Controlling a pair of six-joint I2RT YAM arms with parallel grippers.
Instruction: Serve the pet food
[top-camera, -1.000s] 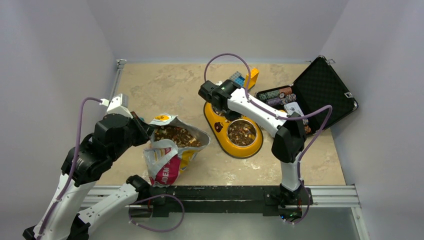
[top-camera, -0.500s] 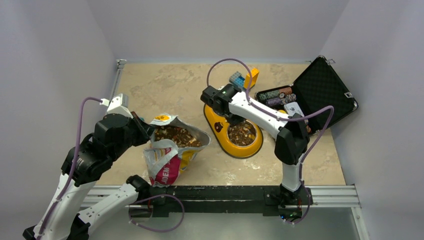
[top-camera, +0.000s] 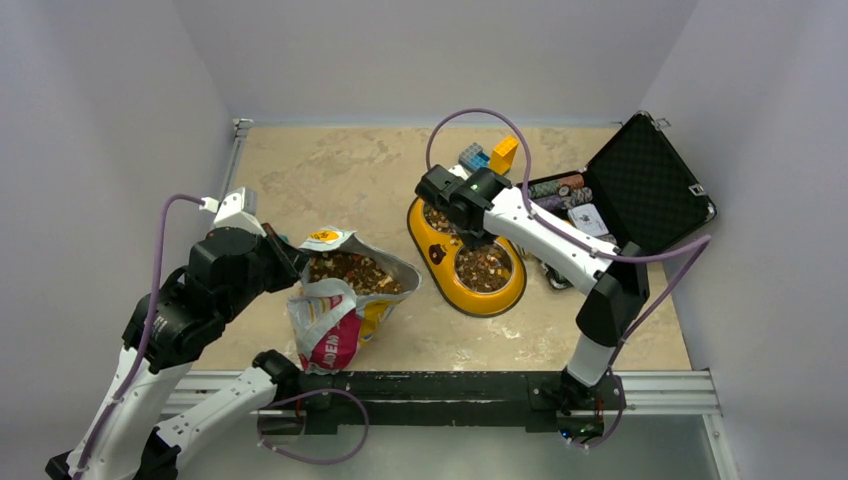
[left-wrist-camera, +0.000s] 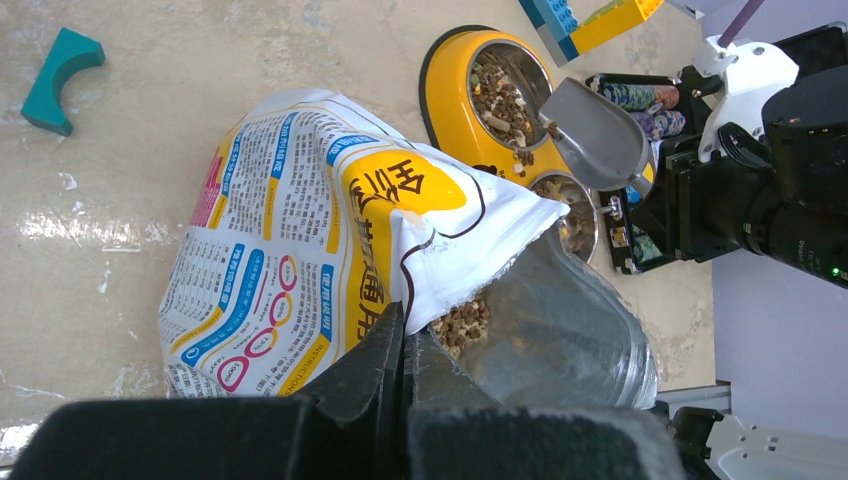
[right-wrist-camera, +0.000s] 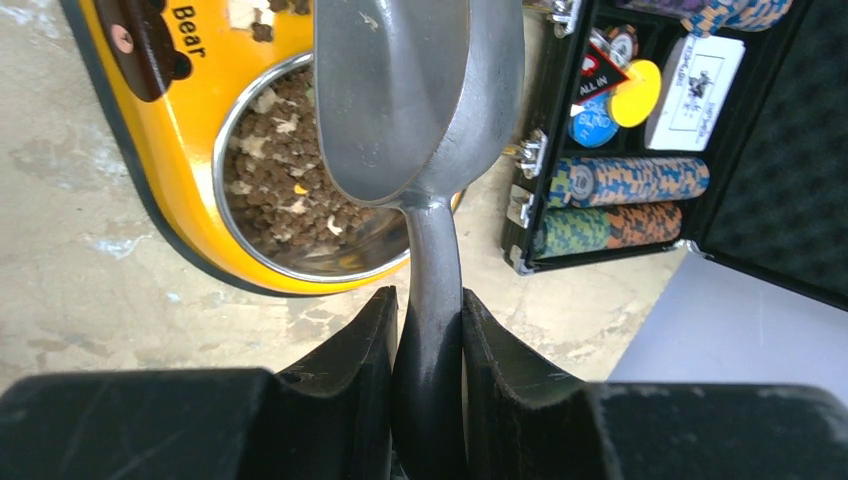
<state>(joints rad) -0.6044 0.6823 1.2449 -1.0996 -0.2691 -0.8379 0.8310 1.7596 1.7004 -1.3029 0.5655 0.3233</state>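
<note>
The pet food bag (top-camera: 335, 310) stands open at the left, with brown kibble (top-camera: 350, 270) inside. My left gripper (top-camera: 293, 262) is shut on the bag's top edge and holds the mouth open; in the left wrist view the gripper (left-wrist-camera: 405, 345) pinches the edge beside the kibble (left-wrist-camera: 462, 320). The yellow two-bowl feeder (top-camera: 432, 250) holds kibble in both steel bowls. My right gripper (top-camera: 474, 222) is shut on the handle of a grey metal scoop (right-wrist-camera: 400, 90), held over the feeder between the bowls. No kibble shows in the scoop.
An open black case (top-camera: 640, 190) with striped poker chips (right-wrist-camera: 620, 180) lies right of the feeder. Blue, grey and orange toy bricks (top-camera: 490, 155) sit behind it. A teal block (left-wrist-camera: 60, 75) lies on the table left of the bag. Walls close in on three sides.
My right gripper has moved with the scoop only a little, still over the feeder. The left arm and the bag have not moved.
</note>
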